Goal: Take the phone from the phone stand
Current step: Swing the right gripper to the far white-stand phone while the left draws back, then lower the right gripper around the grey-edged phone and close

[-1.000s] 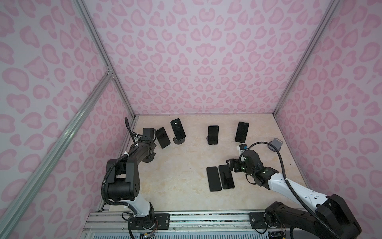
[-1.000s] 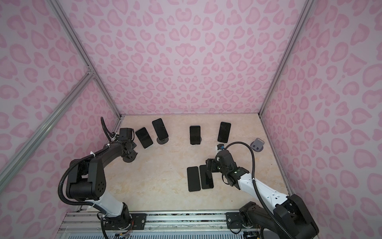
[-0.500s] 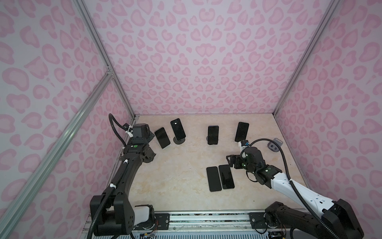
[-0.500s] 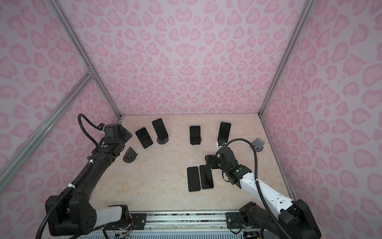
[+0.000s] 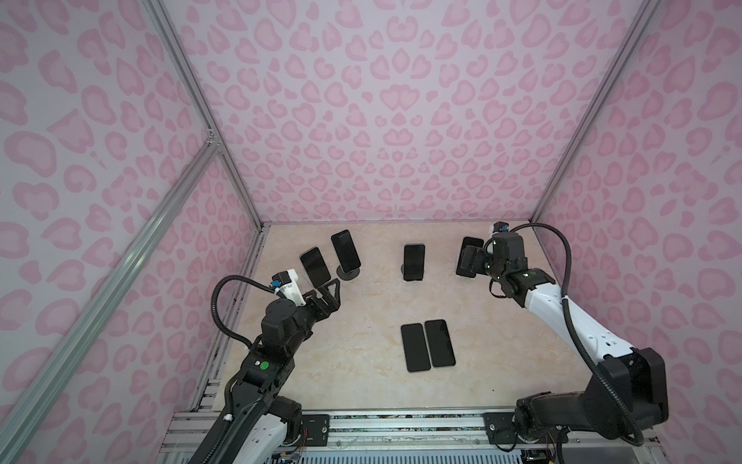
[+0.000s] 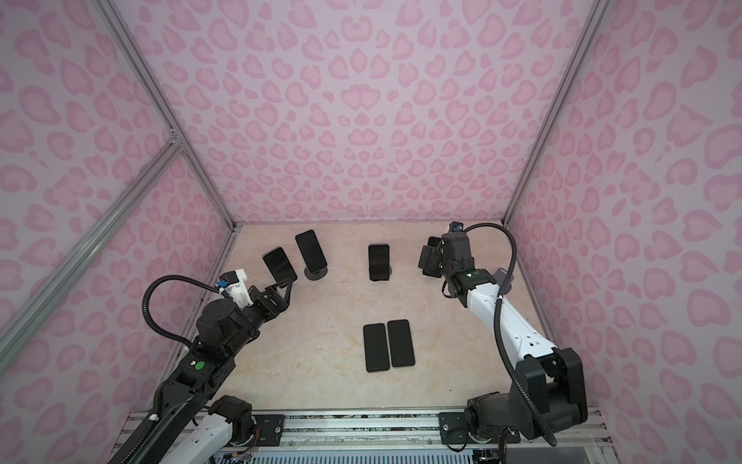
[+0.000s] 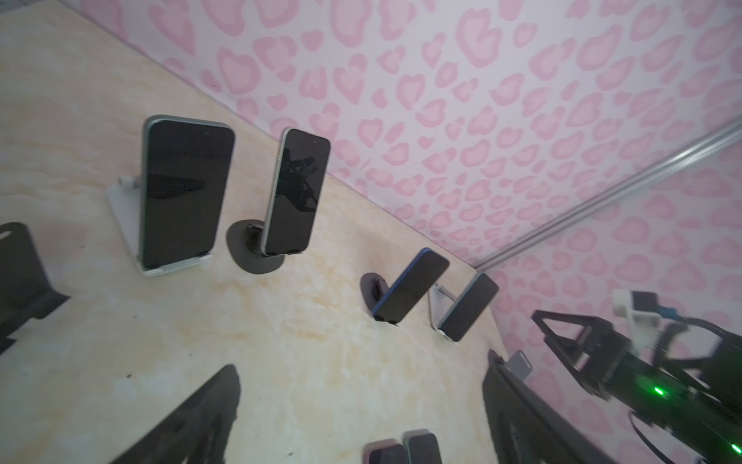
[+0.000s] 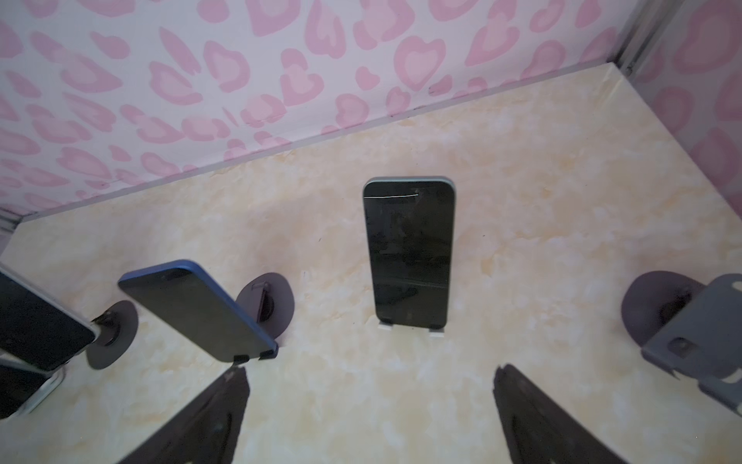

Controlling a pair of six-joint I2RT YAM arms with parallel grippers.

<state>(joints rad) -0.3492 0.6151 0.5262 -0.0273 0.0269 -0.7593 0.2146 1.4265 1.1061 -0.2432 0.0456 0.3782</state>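
Approx a third done, I'd judge: two flat phones lay side by side at lower centre of a top view, while a row of four phones leaned in stands across the middle. The right gripper, jaws wide apart & empty, faced the rightmost phone; the left gripper, likewise spread, hung near the leftmost phone. No brand or writing was legible.

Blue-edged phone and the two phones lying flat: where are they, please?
Blue-edged phone point(image 8: 196, 311): right wrist view, middle of its screen.
Flat phone on the left point(image 5: 416, 347): in a top view, screen centre.
Flat phone on the right point(image 5: 440, 343): in a top view, screen centre.
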